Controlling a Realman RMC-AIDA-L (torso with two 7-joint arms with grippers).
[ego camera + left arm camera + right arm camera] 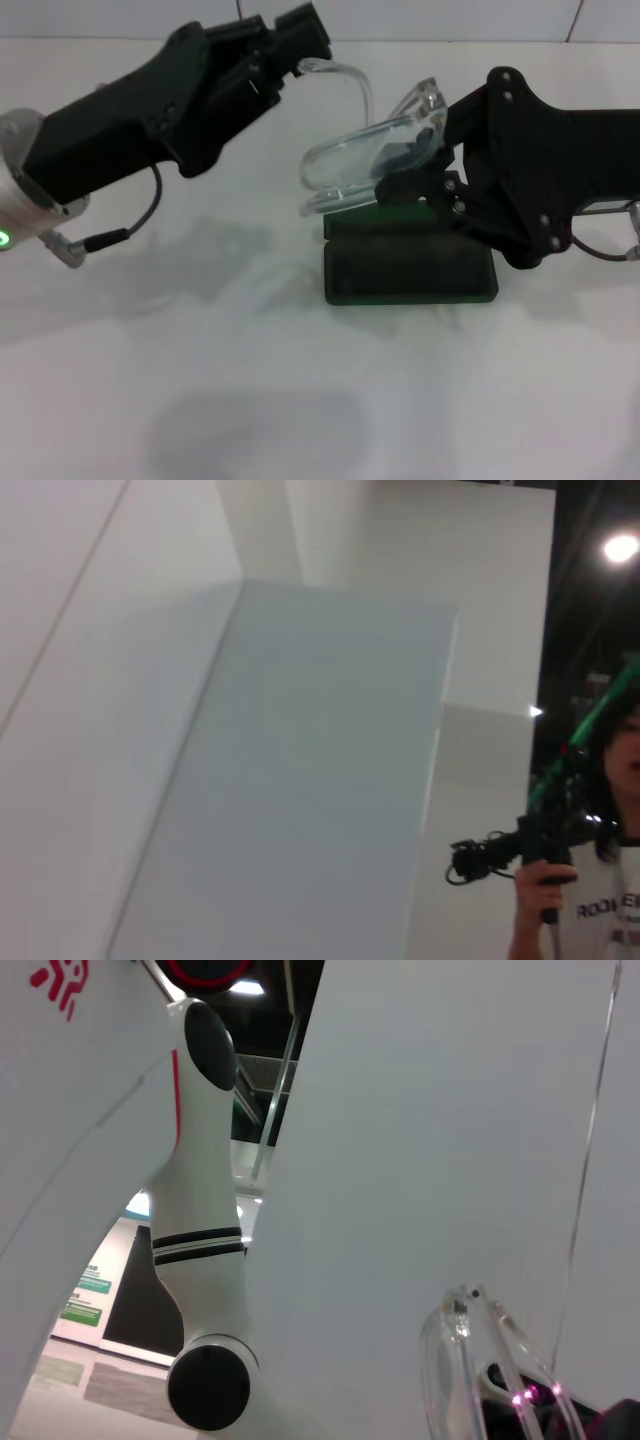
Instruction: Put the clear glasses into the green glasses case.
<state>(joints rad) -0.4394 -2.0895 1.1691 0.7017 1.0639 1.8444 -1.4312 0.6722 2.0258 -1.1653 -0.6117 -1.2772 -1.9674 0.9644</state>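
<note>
We hold the glasses (365,160) above the open case (410,270): right gripper (415,165) clamped on the frame, left gripper (290,55) pinching one arm tip, folding that arm in.

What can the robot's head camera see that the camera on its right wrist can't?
Only the head view shows the green glasses case lying open on the white table, both grippers, and how the left gripper and right gripper hold the clear glasses above the case. Only the right wrist view shows a white robot arm and the room behind. Both show the clear glasses.
</note>
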